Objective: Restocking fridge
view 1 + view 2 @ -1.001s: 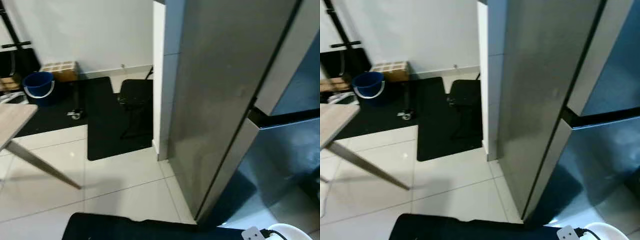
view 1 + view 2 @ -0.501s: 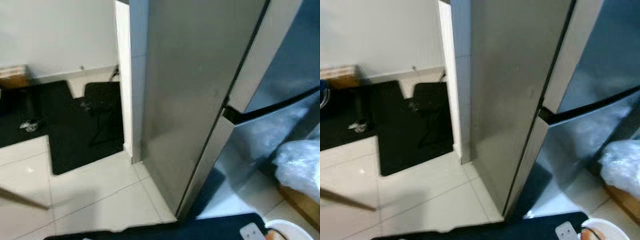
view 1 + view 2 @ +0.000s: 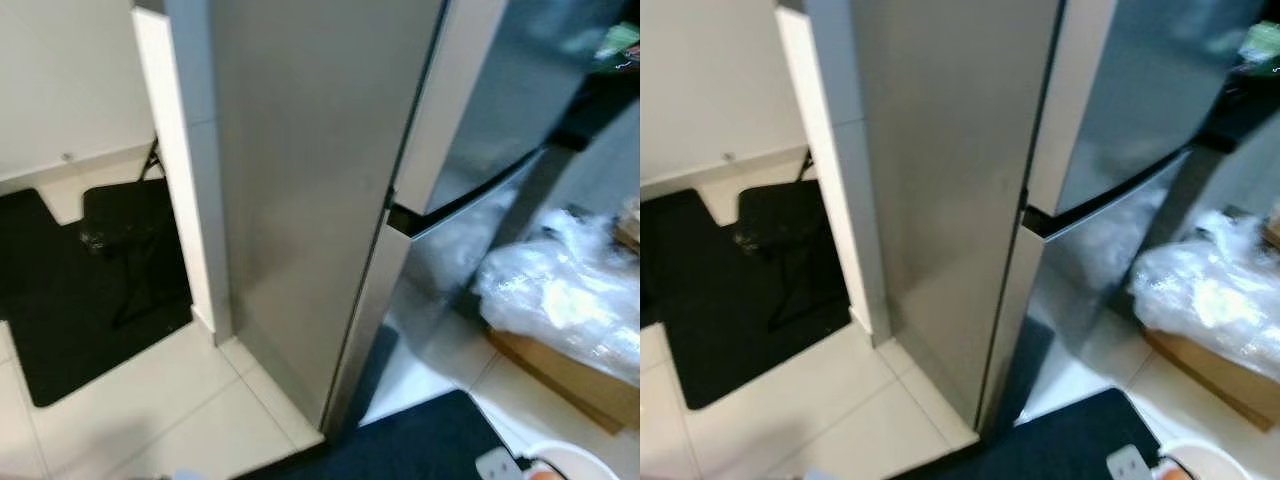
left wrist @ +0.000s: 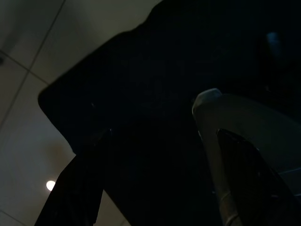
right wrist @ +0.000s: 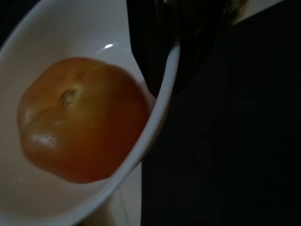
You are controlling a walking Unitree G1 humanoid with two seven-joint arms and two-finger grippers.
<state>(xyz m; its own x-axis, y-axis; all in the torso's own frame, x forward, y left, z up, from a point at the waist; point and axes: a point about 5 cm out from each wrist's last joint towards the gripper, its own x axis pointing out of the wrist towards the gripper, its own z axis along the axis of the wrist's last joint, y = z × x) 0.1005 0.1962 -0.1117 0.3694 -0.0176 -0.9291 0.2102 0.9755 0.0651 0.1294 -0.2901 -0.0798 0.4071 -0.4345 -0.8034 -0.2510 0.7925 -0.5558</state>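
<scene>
Steel fridge [image 3: 300, 180], doors shut, stands tall over pale glossy floor tiles [image 3: 150, 400], a dark seam dividing its upper and lower doors. Right gripper [image 5: 164, 52], seen from its wrist camera, is clamped on the rim of a smooth white bowl [image 5: 28, 42], one black finger [image 5: 146, 47] inside the rim and the other outside it. A round orange-red tomato [image 5: 80, 117] with a small brown stem scar lies in the bowl, its skin shiny. In the head views the bowl's edge peeks in at the lower right corner, close to the robot's body, above a dark mat [image 3: 420, 440], with a small white plug [image 3: 1128, 465] just beside it. Left gripper [image 4: 155, 165] hangs low in deep shade over the dark mat and tiles; whether its fingers are apart or together cannot be told. A crumpled clear plastic bag [image 3: 560, 290] sits on a brown cardboard box [image 3: 560, 375] to the right of the fridge. A white wall panel [image 3: 175, 170] runs along the fridge's left side, and past it a black chair [image 3: 120, 215] stands on a black floor mat [image 3: 70, 310]
</scene>
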